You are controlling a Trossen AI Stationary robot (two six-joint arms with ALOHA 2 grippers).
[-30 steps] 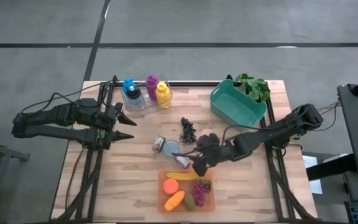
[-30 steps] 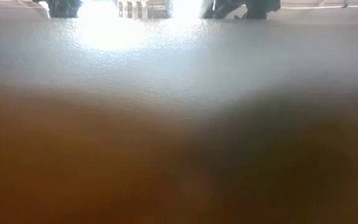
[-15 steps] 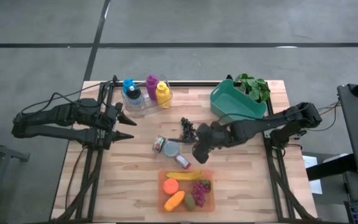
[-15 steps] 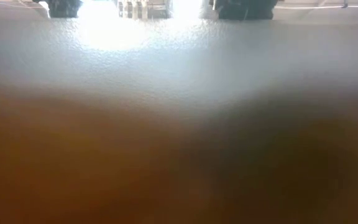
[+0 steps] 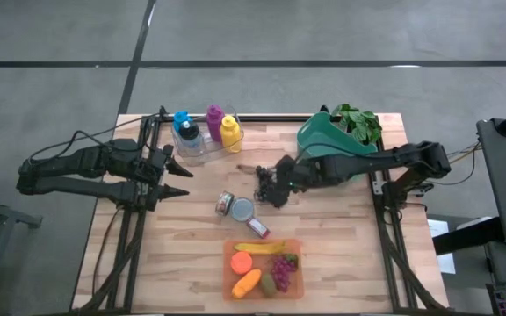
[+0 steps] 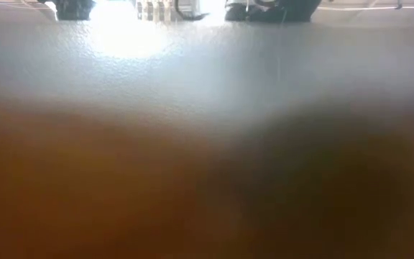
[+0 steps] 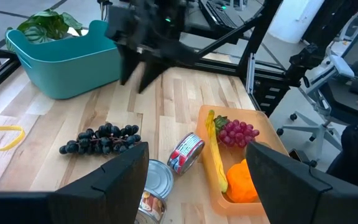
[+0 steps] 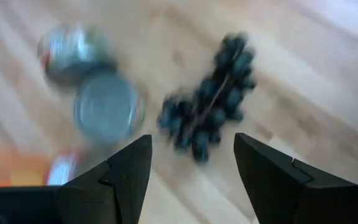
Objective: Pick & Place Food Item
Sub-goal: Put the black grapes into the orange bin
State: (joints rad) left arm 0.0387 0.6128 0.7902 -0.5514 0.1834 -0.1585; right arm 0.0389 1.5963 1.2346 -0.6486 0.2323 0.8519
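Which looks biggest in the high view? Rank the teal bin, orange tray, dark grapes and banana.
1. Teal bin, though the right arm hides part of it.
2. Orange tray, close behind.
3. Banana and dark grapes: too alike to rank, the grapes being partly covered.

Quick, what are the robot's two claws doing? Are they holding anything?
Left gripper: open, empty, at the table's left edge.
Right gripper: open, empty, above the dark grapes.

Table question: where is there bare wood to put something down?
Bare wood on the table lies right of the orange tray and left of it, below the left gripper. The middle is crowded: cans, dark grapes, right gripper.
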